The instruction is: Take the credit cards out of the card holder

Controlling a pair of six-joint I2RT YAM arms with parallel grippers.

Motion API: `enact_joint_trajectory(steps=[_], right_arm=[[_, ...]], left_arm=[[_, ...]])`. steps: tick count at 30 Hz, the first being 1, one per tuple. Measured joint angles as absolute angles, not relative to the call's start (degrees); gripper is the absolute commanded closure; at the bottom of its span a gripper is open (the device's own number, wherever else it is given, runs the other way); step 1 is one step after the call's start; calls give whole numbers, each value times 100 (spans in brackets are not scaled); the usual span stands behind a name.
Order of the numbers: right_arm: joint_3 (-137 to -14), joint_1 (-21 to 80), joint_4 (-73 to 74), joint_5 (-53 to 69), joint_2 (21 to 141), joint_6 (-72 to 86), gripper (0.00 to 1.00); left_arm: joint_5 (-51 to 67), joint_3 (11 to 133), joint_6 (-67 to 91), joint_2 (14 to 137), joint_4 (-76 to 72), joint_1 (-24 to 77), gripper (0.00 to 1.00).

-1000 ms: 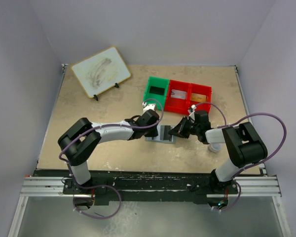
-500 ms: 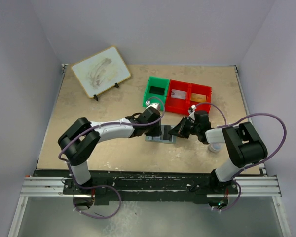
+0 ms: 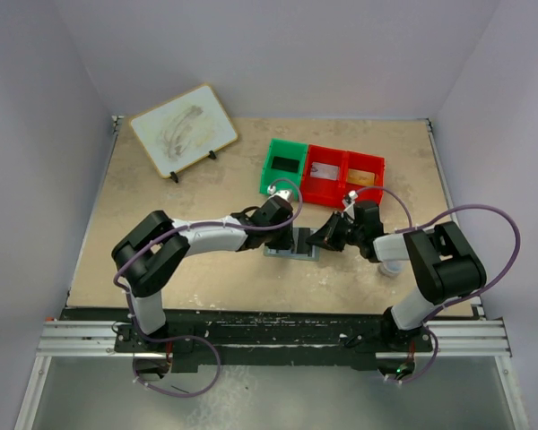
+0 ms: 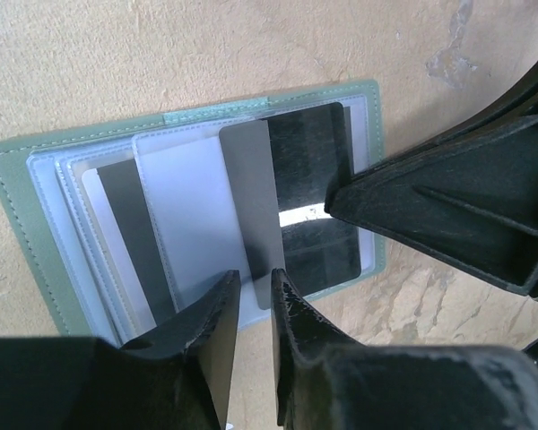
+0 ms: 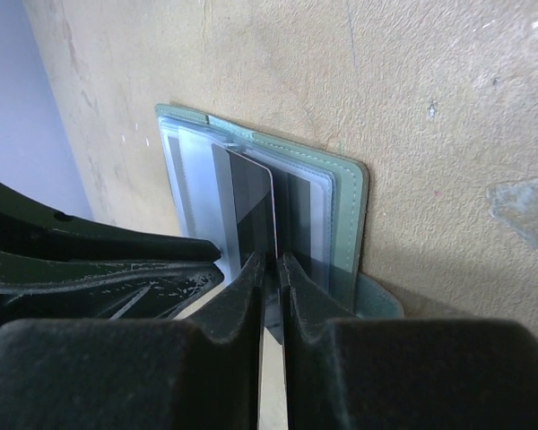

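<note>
The card holder [image 3: 292,245] lies open on the tan table, grey-green rim [image 4: 9,179] outside and pale blue-grey panels inside; it also shows in the right wrist view [image 5: 345,206]. A dark card [image 4: 305,161] sticks partway out of a sleeve. My right gripper [image 5: 272,260] is shut on that card's edge [image 5: 251,202], at the holder's right side [image 3: 316,239]. My left gripper [image 4: 255,282] is over the holder's left part [image 3: 290,231]. Its fingers stand a narrow gap apart with nothing between them. A second dark card [image 4: 130,224] sits in the left panel.
A green bin [image 3: 284,166] and two red bins [image 3: 325,175] stand just behind the holder. A white board on a stand [image 3: 184,130] is at the back left. A small white object [image 3: 390,267] lies under my right forearm.
My left wrist has shifted slightly to the right, over the holder. The right gripper and the holder have not moved.
</note>
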State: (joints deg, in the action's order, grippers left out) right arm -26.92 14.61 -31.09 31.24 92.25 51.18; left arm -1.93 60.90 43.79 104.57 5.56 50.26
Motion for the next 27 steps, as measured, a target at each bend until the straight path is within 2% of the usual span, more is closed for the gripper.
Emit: enact_joint_trajectory(steps=[9, 22, 25, 27], right_arm=[[-2630, 1457, -3621, 3129, 9349, 5323, 79], [-2613, 1490, -4128, 3446, 9690, 5406, 80], [-2613, 1509, -4143, 3448, 9688, 5402, 83], [-2613, 1509, -4147, 3461, 9688, 5400, 95]], left_arm=[[-231, 5905, 4375, 10455, 274, 5026, 90], [-248, 5867, 4392, 10455, 189, 5026, 91], [-255, 5867, 4392, 10455, 191, 5028, 91], [-257, 5867, 4392, 10455, 191, 5026, 91]])
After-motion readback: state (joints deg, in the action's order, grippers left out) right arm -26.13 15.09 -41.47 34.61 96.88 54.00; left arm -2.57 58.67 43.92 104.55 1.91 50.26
